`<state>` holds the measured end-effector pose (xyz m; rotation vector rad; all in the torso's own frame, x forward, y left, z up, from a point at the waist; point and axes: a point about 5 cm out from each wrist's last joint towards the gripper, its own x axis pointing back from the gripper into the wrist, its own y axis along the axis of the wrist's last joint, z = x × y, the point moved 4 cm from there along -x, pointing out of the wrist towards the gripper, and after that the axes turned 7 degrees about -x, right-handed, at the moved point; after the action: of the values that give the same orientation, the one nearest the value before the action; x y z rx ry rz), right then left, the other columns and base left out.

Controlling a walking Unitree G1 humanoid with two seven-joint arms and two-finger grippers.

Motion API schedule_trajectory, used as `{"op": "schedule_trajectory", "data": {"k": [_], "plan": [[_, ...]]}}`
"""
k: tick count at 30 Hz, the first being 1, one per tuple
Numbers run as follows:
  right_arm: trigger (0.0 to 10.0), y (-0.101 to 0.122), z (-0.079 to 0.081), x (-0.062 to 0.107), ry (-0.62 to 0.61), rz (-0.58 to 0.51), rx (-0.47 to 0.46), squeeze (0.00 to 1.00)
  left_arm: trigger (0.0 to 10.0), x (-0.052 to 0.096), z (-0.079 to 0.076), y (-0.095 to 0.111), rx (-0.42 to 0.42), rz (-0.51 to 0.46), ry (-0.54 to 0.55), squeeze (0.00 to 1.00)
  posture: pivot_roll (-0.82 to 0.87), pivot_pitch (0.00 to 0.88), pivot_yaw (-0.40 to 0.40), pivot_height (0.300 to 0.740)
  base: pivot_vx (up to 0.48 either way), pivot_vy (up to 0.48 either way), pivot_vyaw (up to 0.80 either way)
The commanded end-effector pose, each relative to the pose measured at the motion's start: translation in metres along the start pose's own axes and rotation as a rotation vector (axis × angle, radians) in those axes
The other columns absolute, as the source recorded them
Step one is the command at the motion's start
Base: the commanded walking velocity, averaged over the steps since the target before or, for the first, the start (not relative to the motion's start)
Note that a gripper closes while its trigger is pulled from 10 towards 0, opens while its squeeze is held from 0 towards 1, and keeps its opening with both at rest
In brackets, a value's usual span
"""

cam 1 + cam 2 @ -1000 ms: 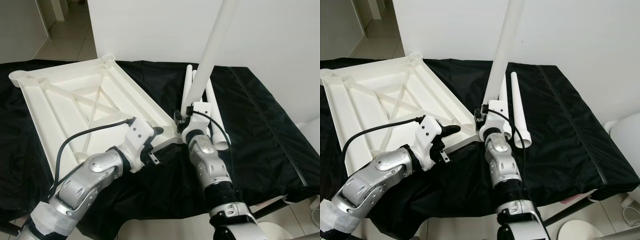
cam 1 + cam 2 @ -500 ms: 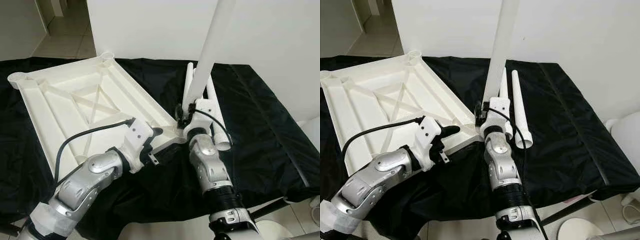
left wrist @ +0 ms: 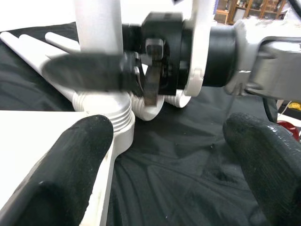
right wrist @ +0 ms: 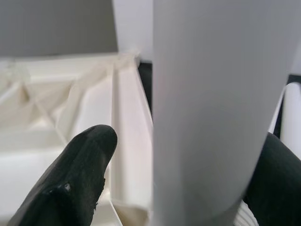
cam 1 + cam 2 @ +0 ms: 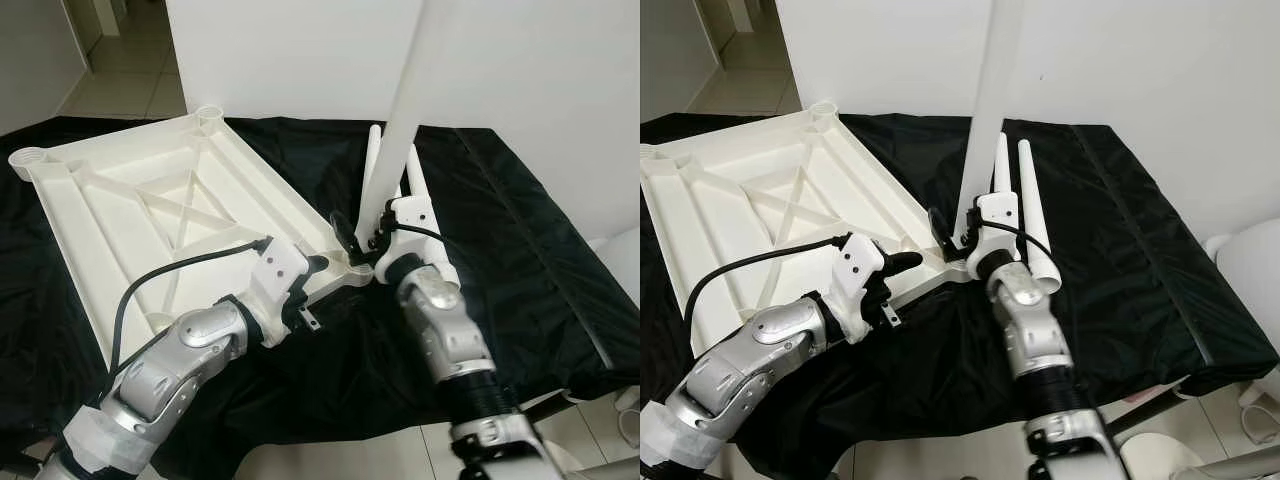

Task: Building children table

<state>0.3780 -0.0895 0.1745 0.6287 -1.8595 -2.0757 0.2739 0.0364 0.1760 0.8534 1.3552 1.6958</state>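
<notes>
The right gripper [image 5: 362, 238], fingers straddling the upright table leg [image 5: 400, 110], apparently seats it in the tabletop's corner socket [image 3: 106, 115]; the left gripper [image 3: 164, 155], spread open, is near that corner.

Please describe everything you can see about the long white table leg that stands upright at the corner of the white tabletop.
The long white plastic table leg is a smooth, round, tapered tube. It stands nearly upright, leaning slightly, and its top leaves the picture. Its lower end sits in the ribbed round corner socket of the upside-down white plastic tabletop, which rests on the black cloth. The right gripper is at its base, one finger on each side of it. The open left gripper is close to the socket.
</notes>
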Motion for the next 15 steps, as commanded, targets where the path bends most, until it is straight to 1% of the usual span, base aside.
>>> {"op": "schedule_trajectory", "data": {"k": [1,4,5,7,12,15], "plan": [[10.0,-0.004,0.002,-0.001,0.037,0.016,0.004,0.00,10.0,0.000,-0.011,0.002,-0.012,-0.007,-0.112,0.00,0.04,0.057,-0.069,0.740,0.000,0.000,0.00],[10.0,-0.012,-0.007,-0.005,0.069,0.069,0.029,0.00,10.0,0.000,-0.010,0.002,-0.014,-0.007,-0.109,0.00,0.05,0.058,-0.069,0.740,0.000,0.000,0.00],[10.0,-0.012,-0.007,-0.005,0.069,0.069,0.029,0.00,10.0,0.000,-0.010,0.002,-0.014,-0.007,-0.109,0.00,0.05,0.058,-0.069,0.740,0.000,0.000,0.00],[10.0,-0.016,-0.011,-0.008,0.094,0.105,0.034,0.00,10.0,0.000,-0.010,0.002,-0.015,-0.008,-0.105,0.00,0.06,0.060,-0.073,0.740,0.000,0.000,0.00],[10.0,-0.022,-0.012,-0.008,0.187,0.141,0.051,0.00,10.0,0.002,-0.009,0.002,-0.014,-0.006,-0.094,0.00,0.07,0.060,-0.075,0.740,0.000,0.000,0.00],[10.0,-0.022,-0.014,-0.008,0.201,0.146,0.055,0.00,10.0,0.002,-0.009,0.002,-0.014,-0.006,-0.093,0.00,0.07,0.061,-0.074,0.740,0.000,0.000,0.00]]}}
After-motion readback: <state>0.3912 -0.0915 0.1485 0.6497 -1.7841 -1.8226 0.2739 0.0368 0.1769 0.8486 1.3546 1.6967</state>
